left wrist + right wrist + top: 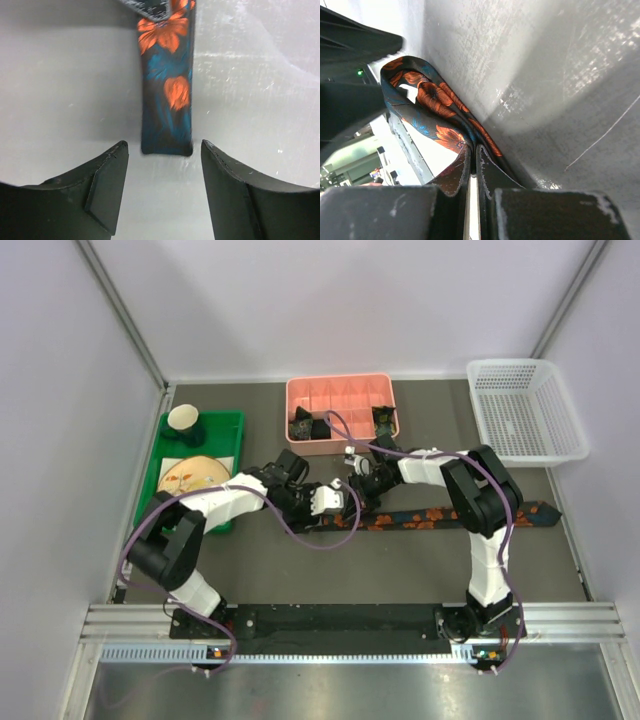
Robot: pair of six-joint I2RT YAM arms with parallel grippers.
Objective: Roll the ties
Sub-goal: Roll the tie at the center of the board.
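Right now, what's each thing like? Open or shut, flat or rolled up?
orange-flowered tie: unrolled, stretched along the table, one part pinched up.
right gripper: shut on the orange-flowered tie.
left gripper: open, holding nothing, tie's end just ahead.
pink box: no lid, dark rolled ties in some compartments.

L arm (215, 502) & R arm (478, 502): white link shells w/ chunky black joint housings, black bases. Purple cable (312, 546) runs along each in slack loops. L fingers (107, 192): matte black, wedge-shaped, flat inner pad w/ bevelled edge. R fingers (492, 175): black too, edges scuffed w/ pale scratches & whitish wear.
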